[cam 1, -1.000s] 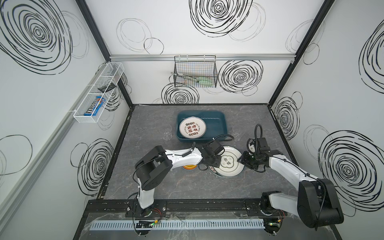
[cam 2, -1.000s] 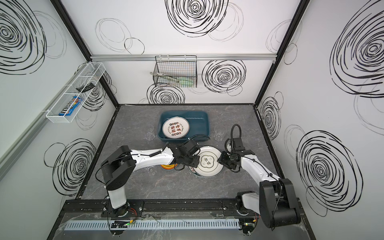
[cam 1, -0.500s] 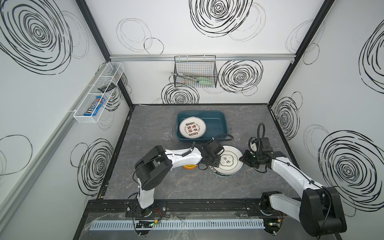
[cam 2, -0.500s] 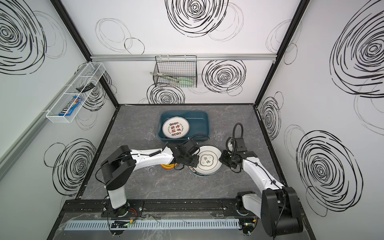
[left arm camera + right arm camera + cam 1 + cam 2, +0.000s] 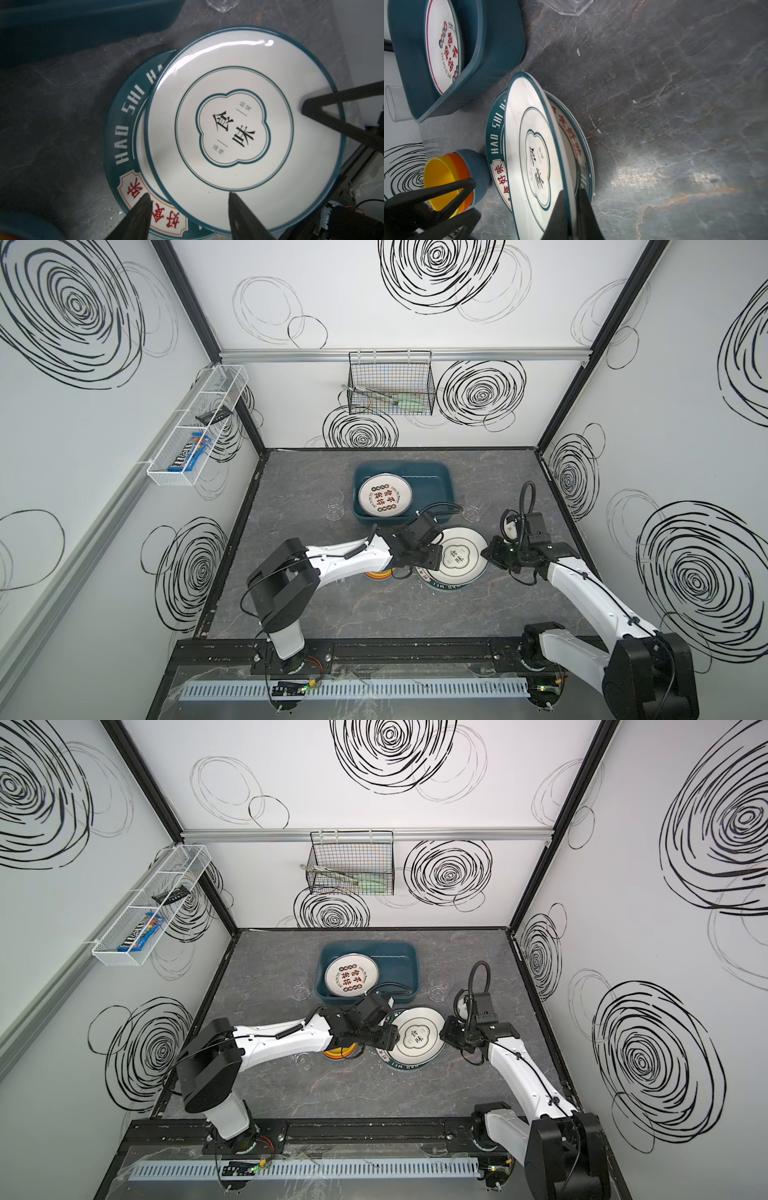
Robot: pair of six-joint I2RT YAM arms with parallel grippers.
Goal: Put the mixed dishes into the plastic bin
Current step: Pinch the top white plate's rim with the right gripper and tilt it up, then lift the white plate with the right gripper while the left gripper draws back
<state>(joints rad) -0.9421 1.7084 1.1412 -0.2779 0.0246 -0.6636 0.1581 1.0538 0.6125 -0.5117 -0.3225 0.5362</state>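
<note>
In both top views, diffuse light from above is brightening the white walls [image 5: 540, 302], while the table [image 5: 415, 614] is reading darker and the arms [image 5: 582, 589] are casting soft shadows onto it. Frame posts [image 5: 185, 302] are splaying toward the picture edges. In the left wrist view, a glare streak is running along the upper plate [image 5: 245, 133], the plastic bin [image 5: 83, 27] is sinking into dim blur, and the fingers [image 5: 139, 218] of the left hand [image 5: 189, 195] are showing out of focus. In the right wrist view, a bright reflection is washing out a patch of the table, and the right hand [image 5: 572, 205] is blurring at close range.
</note>
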